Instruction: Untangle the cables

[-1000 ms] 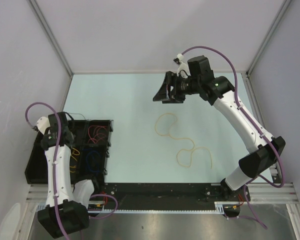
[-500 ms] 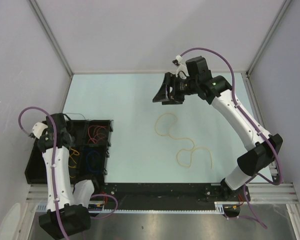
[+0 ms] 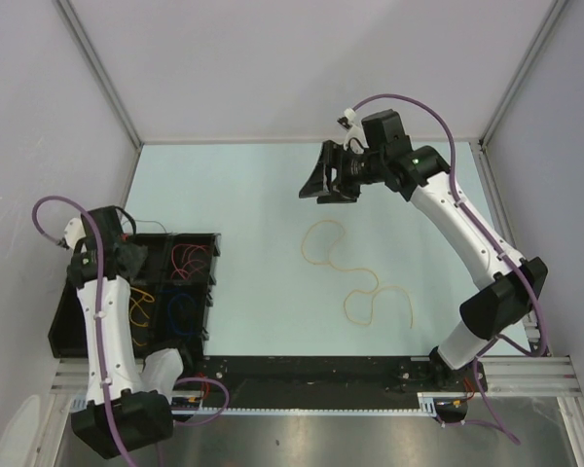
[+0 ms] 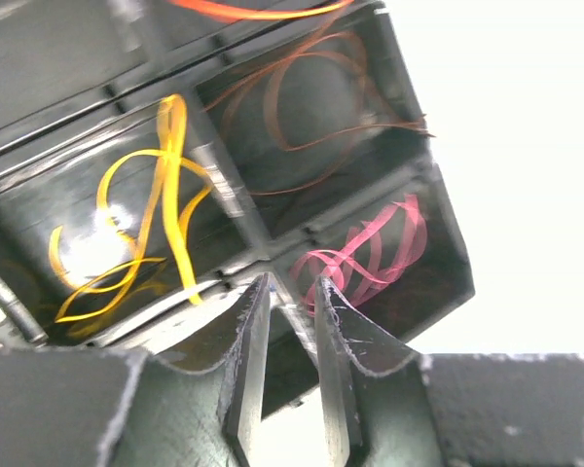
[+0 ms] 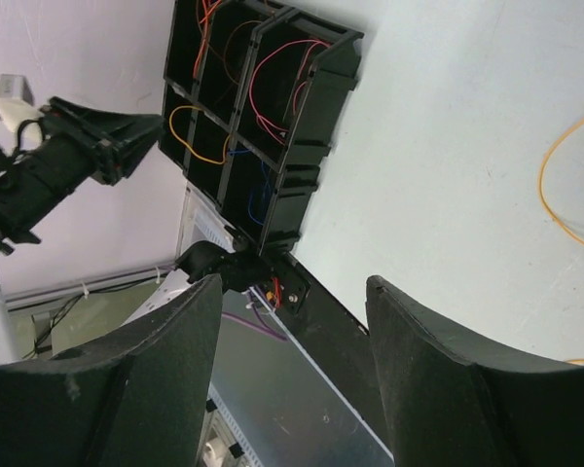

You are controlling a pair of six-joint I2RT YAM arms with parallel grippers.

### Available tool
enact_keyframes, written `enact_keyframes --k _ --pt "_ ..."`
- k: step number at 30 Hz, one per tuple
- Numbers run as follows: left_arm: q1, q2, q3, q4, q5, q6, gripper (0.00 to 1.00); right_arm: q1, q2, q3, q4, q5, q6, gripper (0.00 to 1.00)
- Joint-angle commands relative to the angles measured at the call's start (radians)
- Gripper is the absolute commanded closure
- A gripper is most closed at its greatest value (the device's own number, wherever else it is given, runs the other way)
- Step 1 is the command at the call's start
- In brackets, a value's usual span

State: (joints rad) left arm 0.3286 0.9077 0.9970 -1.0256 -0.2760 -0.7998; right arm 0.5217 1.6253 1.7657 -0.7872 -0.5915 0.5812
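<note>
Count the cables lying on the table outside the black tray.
1, it seems: a yellow cable curls over the table right of centre, apart from the tray. Its two loops might be separate cables meeting midway; the top view cannot settle that.

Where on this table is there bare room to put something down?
Bare stretches of the pale table: between the black divided tray and the loose yellow-orange cable, and the far-left area beyond the tray up to the back wall. Crowded: the tray's compartments, full of curly cables.
</note>
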Motion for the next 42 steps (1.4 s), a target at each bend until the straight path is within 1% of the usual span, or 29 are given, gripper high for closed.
enact_keyframes --k 1,2,3,4,6,7,9,10,11,12,13,15,18,19,20,22,26,30,31,34,36,38,41,42 --pt "-0.052 0.014 0.107 0.068 0.087 0.024 0.68 -0.008 0.018 0.023 0.005 0.044 0.022 0.34" --pt "-0.071 0.014 0.115 0.091 0.093 0.014 0.67 -0.009 0.03 0.028 -0.013 0.065 0.023 0.33" --pt "-0.118 0.017 0.13 0.101 0.092 -0.001 0.65 -0.009 0.037 0.032 -0.036 0.123 0.023 0.31" --pt "-0.141 0.023 0.141 0.11 0.096 -0.002 0.6 -0.014 0.044 0.035 -0.09 0.157 0.025 0.3" --pt "-0.198 0.042 0.181 0.119 0.104 0.005 0.57 -0.022 0.071 0.049 -0.153 0.249 0.023 0.25" --pt "-0.213 0.065 0.198 0.117 0.116 0.008 0.56 -0.029 0.085 0.055 -0.231 0.28 0.022 0.24" --pt "-0.265 0.08 0.232 0.139 0.144 0.034 0.54 -0.037 0.131 0.066 -0.308 0.341 0.008 0.22" --pt "-0.285 0.083 0.239 0.16 0.158 0.04 0.51 -0.037 0.145 0.058 -0.367 0.358 0.002 0.22" --pt "-0.305 0.082 0.242 0.204 0.181 0.048 0.49 -0.037 0.151 0.049 -0.386 0.372 -0.004 0.21" --pt "-0.354 0.082 0.247 0.226 0.192 0.06 0.47 -0.037 0.154 -0.001 -0.392 0.384 -0.007 0.21" --pt "-0.373 0.091 0.25 0.245 0.201 0.066 0.41 -0.034 0.148 -0.032 -0.379 0.384 -0.006 0.21" --pt "-0.433 0.106 0.27 0.269 0.212 0.088 0.34 -0.035 0.134 -0.125 -0.345 0.384 0.006 0.21" --pt "-0.502 0.12 0.284 0.288 0.202 0.111 0.26 -0.032 0.127 -0.185 -0.273 0.378 0.006 0.21" --pt "-0.511 0.12 0.282 0.295 0.21 0.116 0.2 -0.032 0.139 -0.192 -0.25 0.383 0.003 0.21" --pt "-0.517 0.128 0.281 0.305 0.224 0.119 0.19 -0.031 0.148 -0.192 -0.242 0.387 0.0 0.21" --pt "-0.539 0.131 0.281 0.305 0.248 0.129 0.16 -0.032 0.189 -0.18 -0.225 0.412 -0.004 0.21" --pt "-0.566 0.126 0.278 0.286 0.262 0.149 0.16 -0.038 0.26 -0.15 -0.204 0.421 0.008 0.22" --pt "-0.566 0.1 0.285 0.265 0.268 0.162 0.17 -0.057 0.323 -0.149 -0.129 0.388 0.037 0.23" --pt "-0.566 0.097 0.29 0.259 0.297 0.165 0.17 -0.06 0.346 -0.134 -0.124 0.381 0.048 0.24" --pt "-0.568 0.08 0.313 0.24 0.313 0.178 0.17 -0.063 0.415 -0.097 -0.103 0.389 0.049 0.26" --pt "-0.566 0.074 0.333 0.222 0.308 0.192 0.18 -0.066 0.467 -0.043 -0.106 0.395 0.048 0.28" --pt "-0.568 0.063 0.354 0.194 0.293 0.201 0.18 -0.068 0.507 0.016 -0.128 0.4 0.043 0.32" --pt "-0.566 0.042 0.368 0.182 0.282 0.214 0.18 -0.068 0.556 0.054 -0.158 0.416 0.04 0.37" --pt "-0.568 0.04 0.371 0.177 0.279 0.217 0.18 -0.068 0.567 0.07 -0.162 0.418 0.037 0.45"
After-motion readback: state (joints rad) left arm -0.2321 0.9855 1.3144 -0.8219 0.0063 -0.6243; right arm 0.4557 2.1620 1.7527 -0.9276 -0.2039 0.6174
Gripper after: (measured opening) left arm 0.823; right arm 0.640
